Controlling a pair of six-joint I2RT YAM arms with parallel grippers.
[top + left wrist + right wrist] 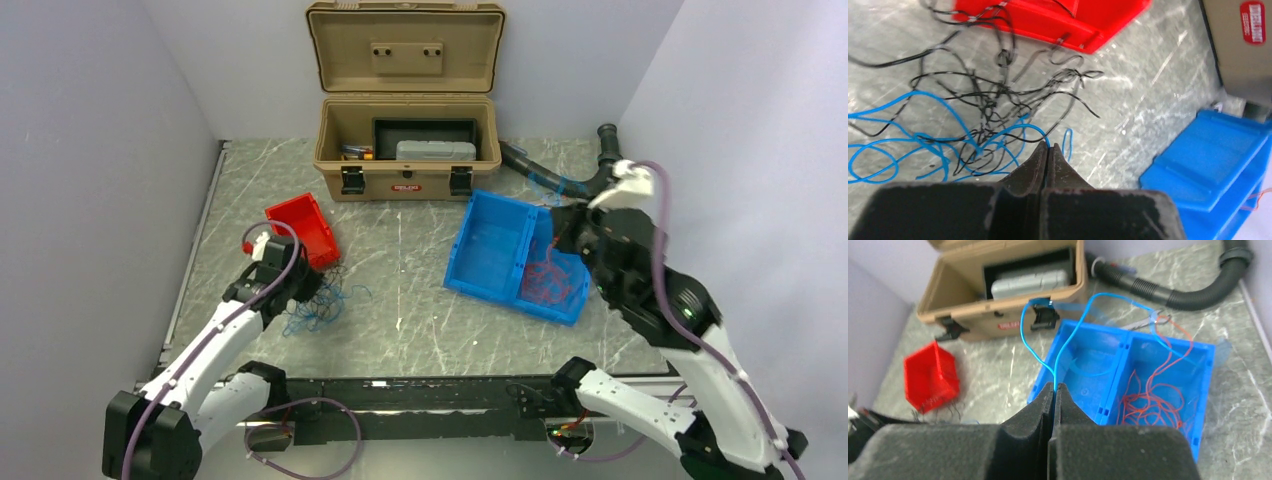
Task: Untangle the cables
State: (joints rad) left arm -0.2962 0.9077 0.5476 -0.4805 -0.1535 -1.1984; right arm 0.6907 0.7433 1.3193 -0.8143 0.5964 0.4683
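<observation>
We see red strands (1148, 400) already sorted into the right compartment of the blue bin (1204, 390), and our right tool (1054, 387) pinches one blue strand (1068, 335) over that bin. Plenty left: a black and blue tangle (993, 102) lies on the desk (400, 290) by the red bin (1048, 22), left tool (1047, 147) pressed together just beside it

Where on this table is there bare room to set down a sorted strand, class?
Free: the table between red bin and blue bin, before the toolbox; also the near strip in front of the blue bin. Crowded: the cable tangle by the red bin and left pincer; the right side, with hose and right pincer holding a blue strand.
</observation>
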